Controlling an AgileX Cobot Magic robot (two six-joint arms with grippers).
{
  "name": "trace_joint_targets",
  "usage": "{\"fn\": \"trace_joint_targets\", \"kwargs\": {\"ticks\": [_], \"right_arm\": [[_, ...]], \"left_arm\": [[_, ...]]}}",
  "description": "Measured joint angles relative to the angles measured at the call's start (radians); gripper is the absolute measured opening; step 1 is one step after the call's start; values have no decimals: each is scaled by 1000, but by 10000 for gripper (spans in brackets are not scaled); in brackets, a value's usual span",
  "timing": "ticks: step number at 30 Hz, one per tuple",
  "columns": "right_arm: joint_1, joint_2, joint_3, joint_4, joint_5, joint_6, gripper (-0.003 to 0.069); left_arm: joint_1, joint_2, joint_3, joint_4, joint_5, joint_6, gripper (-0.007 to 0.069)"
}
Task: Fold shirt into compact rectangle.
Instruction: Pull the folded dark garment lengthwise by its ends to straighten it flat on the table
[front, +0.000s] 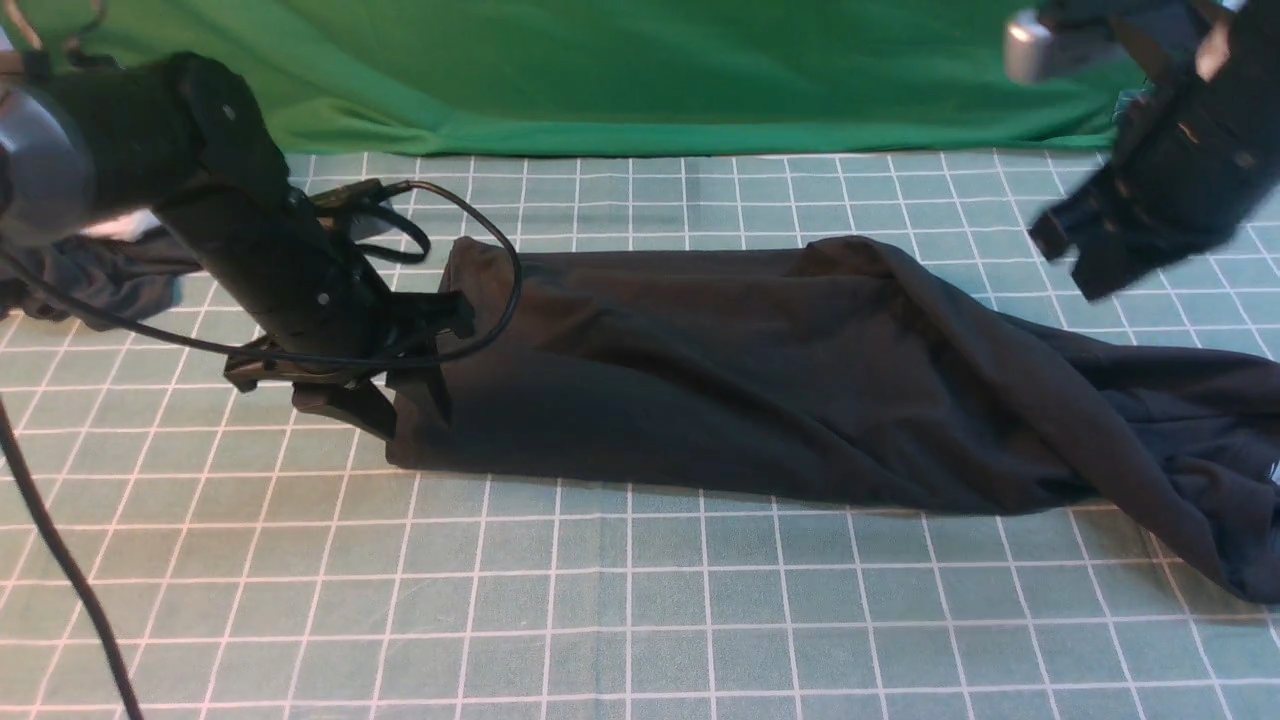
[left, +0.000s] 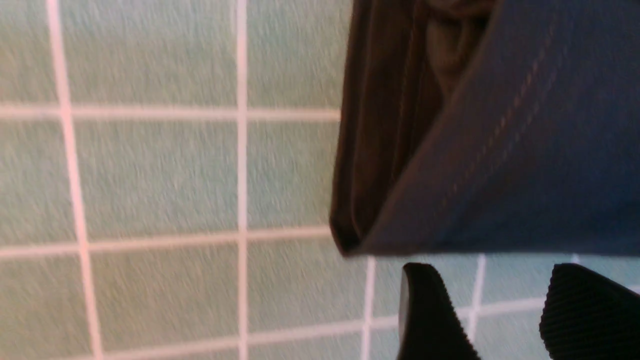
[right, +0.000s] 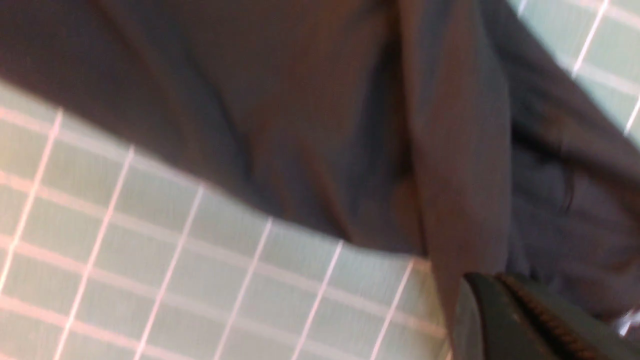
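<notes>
The black shirt lies across the grid mat as a long strip, flat toward the left and bunched at the right. A bit of white label shows at the right edge. My left gripper sits low at the shirt's left end, open. In the left wrist view its fingers frame bare mat just short of the stitched hem corner. My right gripper hangs raised above the right part of the shirt, blurred. In the right wrist view its fingertips are pressed together over the cloth, holding nothing.
A smaller dark garment with a bit of white lies at the far left behind my left arm. A black cable loops off the left wrist over the shirt's edge. A green backdrop closes off the back of the mat.
</notes>
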Motion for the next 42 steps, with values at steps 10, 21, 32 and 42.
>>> {"fn": "trace_joint_targets", "kwargs": {"ticks": [10, 21, 32, 42], "right_arm": [[0, -118, 279, -5, -65, 18, 31], [0, -66, 544, -287, -311, 181, 384], [0, 126, 550, -471, -437, 341, 286], [-7, 90, 462, -575, -299, 349, 28]], "left_arm": [[-14, 7, 2, 105, -60, -66, 295], [-17, 13, 2, 98, -53, -67, 295], [-17, 13, 2, 98, -53, -67, 295], [-17, 13, 2, 95, -22, -55, 295]]}}
